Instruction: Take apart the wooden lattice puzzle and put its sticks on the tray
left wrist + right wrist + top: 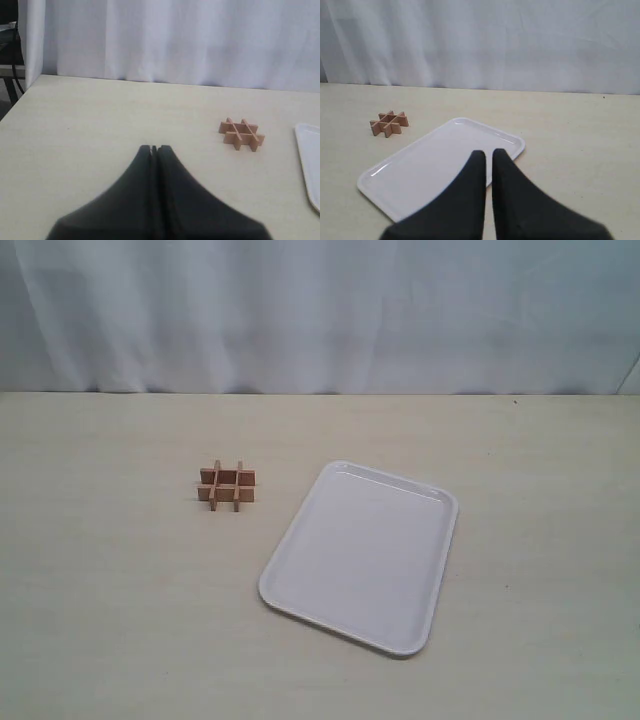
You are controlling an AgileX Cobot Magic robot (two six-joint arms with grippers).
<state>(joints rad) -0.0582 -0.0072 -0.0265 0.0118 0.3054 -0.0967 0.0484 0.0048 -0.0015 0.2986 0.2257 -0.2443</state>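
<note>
The wooden lattice puzzle point(226, 486) sits assembled on the table, its four sticks crossed two by two, just left of the tray point(360, 555). The white tray lies flat and holds nothing. Neither gripper shows in the exterior view. In the left wrist view my left gripper point(154, 148) is shut and holds nothing, well short of the puzzle point(241, 134); an edge of the tray point(310, 150) shows. In the right wrist view my right gripper point(489, 152) is shut down to a thin slit with nothing in it, hanging short of the tray point(420, 170). The puzzle point(389, 123) lies to the left of the tray's far end.
A pale table point(120, 620) carries everything, and a white curtain point(320, 310) hangs along its far edge. The table's corner point(35, 80) and some dark gear point(7, 60) beyond it show in the left wrist view.
</note>
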